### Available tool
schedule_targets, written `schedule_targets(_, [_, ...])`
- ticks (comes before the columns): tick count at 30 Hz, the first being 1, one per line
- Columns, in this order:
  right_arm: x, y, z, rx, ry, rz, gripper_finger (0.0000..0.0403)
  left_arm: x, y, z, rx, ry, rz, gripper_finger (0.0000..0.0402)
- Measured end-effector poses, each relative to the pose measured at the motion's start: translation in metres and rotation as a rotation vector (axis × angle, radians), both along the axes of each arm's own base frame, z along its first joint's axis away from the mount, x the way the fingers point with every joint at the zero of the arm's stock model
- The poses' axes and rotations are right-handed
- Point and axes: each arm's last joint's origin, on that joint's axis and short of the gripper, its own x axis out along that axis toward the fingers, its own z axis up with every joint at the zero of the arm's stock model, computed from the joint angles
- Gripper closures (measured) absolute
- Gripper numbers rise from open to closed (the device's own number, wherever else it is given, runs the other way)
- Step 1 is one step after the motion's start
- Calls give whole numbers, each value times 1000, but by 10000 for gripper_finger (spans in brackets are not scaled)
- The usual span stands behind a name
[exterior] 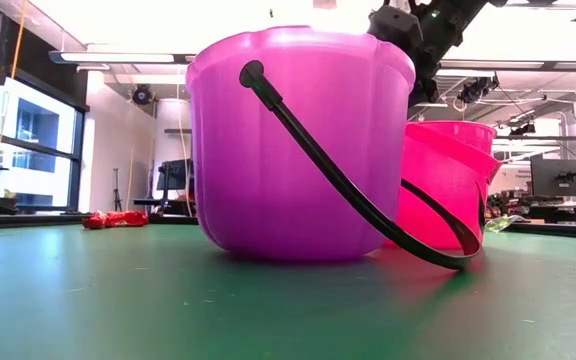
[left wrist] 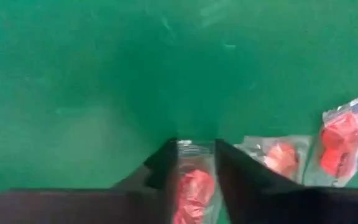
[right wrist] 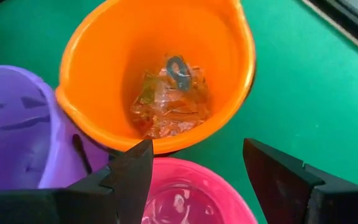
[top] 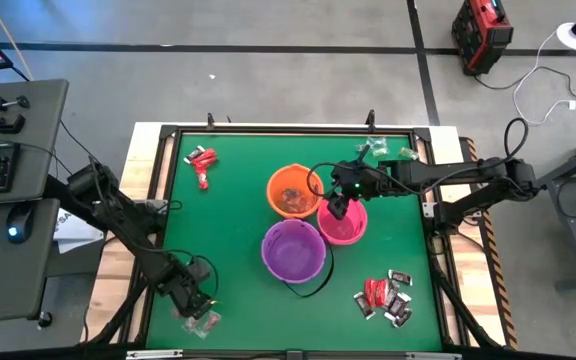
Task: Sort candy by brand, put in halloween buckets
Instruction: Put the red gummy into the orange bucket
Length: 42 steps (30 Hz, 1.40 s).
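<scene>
Green table felt point(top: 238, 180) has other wrapped candies on it beside the left gripper point(left wrist: 194, 163), whose fingers are closed in on a red-and-clear candy point(left wrist: 193, 186) between them for lifting, while the right gripper point(right wrist: 194, 165), fingers apart, is held over the pink bucket point(right wrist: 191, 193), apparently for dropping.

Glossy smooth plastic purple bucket point(exterior: 298, 140) and pink bucket point(exterior: 448, 180); matt green table point(exterior: 168, 300); crinkly clear-wrapped candy point(left wrist: 194, 186).
</scene>
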Motion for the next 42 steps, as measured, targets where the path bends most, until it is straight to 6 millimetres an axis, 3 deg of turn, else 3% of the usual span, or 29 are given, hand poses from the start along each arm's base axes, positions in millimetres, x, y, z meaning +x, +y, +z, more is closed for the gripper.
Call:
schedule_targets(2, [0, 0, 0, -2, 3, -2, 161, 2, 0, 7, 5, -37, -2, 370])
schedule_targets(4, [0, 0, 0, -2, 4, -2, 161, 3, 0, 18, 13, -84, 8, 391])
schedule_targets(14, [-1, 0, -1, -2, 10, -2, 161, 8, 32, 65, 92, -203, 38, 401])
schedule_targets(22, [-1, 0, -1, 1, 9, -5, 161, 43, 65, 103, 190, -405, -3, 401])
schedule_targets(28, [2, 0, 2, 1, -27, -8, 161, 72, 109, 126, 402, -509, -22, 401])
schedule_targets(33, [11, -6, 14, -26, -188, -42, 161, 100, 153, 147, 534, -653, -24, 401])
schedule_targets(38, [15, -22, 23, -37, -306, -102, 161, 121, 192, 165, 614, -864, -74, 401])
schedule_targets(42, [13, -34, 24, -15, -320, -171, 161, 132, 220, 168, 629, -946, -136, 401])
